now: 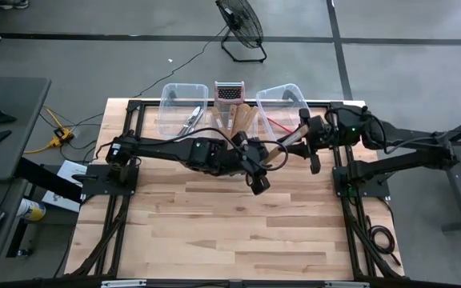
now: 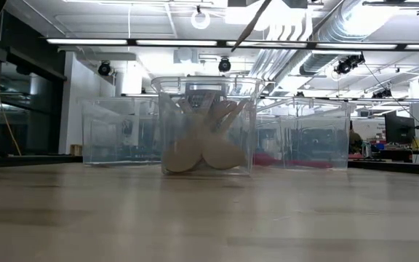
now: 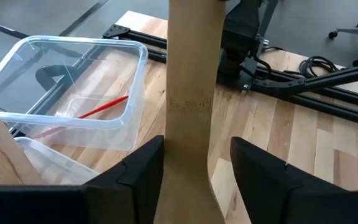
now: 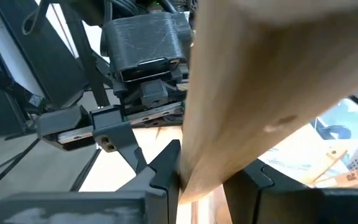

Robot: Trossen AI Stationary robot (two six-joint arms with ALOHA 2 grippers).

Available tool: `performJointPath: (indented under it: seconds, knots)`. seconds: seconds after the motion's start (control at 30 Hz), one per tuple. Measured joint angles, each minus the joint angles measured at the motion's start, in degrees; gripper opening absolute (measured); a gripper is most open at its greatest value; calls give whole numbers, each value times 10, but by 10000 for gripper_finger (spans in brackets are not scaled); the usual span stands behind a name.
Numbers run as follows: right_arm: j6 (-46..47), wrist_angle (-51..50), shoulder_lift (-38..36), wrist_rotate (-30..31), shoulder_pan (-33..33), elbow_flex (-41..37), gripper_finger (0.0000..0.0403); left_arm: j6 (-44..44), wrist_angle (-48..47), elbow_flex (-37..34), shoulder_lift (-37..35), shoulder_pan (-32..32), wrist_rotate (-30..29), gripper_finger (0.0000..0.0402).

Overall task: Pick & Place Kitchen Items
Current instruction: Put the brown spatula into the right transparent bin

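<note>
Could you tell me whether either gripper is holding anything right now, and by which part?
The right gripper is shut on the wooden utensil, gripping one end of it. The left gripper stands open around its other end, fingers apart from the wood.

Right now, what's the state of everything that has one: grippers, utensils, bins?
left gripper: open, jaws apart around the wooden utensil
right gripper: shut on wooden utensil
wooden utensil: held above the table, between both grippers
left bin: holds metal utensils
centre bin: holds leaning wooden spoons
right bin: holds red utensil, lying flat
grater: upright
</note>
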Motion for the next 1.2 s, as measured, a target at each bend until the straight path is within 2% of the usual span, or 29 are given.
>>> performJointPath:
  seconds: [0.23,0.43,0.67,1.0,1.2]
  knots:
    - [0,-31,1,16,-20,0,83,0,-14,0,-6,-2,-24,183]
    - [-1,-39,-2,10,-38,1,83,1,-32,1,-27,0,-69,184]
    - [-24,-81,-4,25,-75,34,83,-18,-102,0,-69,-1,-130,184]
    - [-44,-107,4,22,-177,55,83,-69,-240,-1,-117,-1,-202,184]
    - [-63,-106,23,21,-252,71,83,-90,-252,-33,-135,0,-215,184]
